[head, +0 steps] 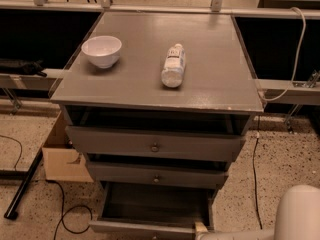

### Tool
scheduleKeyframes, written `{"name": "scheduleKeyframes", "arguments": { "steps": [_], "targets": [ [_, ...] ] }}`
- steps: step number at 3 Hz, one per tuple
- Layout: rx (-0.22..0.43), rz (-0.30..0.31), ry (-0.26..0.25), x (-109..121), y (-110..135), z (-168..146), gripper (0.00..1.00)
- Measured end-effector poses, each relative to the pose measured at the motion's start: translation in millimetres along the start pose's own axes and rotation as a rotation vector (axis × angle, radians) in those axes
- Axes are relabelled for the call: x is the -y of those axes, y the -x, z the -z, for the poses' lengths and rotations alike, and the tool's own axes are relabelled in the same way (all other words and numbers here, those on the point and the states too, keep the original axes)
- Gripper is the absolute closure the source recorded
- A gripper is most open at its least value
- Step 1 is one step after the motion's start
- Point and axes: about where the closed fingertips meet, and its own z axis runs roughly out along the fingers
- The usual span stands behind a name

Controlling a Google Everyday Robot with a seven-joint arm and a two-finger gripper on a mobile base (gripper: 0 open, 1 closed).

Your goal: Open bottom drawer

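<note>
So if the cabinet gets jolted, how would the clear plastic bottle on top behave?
The clear plastic bottle lies on its side on the grey cabinet top, so it would probably roll sideways rather than tip. Being thin plastic, it is likely light. The tool is low at the front of the open bottom drawer, well below it, so direct contact seems unlikely.
</note>
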Motion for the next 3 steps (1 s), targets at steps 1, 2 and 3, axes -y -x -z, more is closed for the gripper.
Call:
{"name": "scheduleKeyframes", "arguments": {
  "steps": [1, 2, 3],
  "targets": [
    [0.0, -0.002, 0.001, 0.1, 0.4, 1.9, 1.0],
    [0.0, -0.002, 0.001, 2.3, 1.1, 2.1, 1.0],
    [-0.003, -0.01, 0.004, -1.4, 0.1, 3.2, 1.0]
  ]
}}
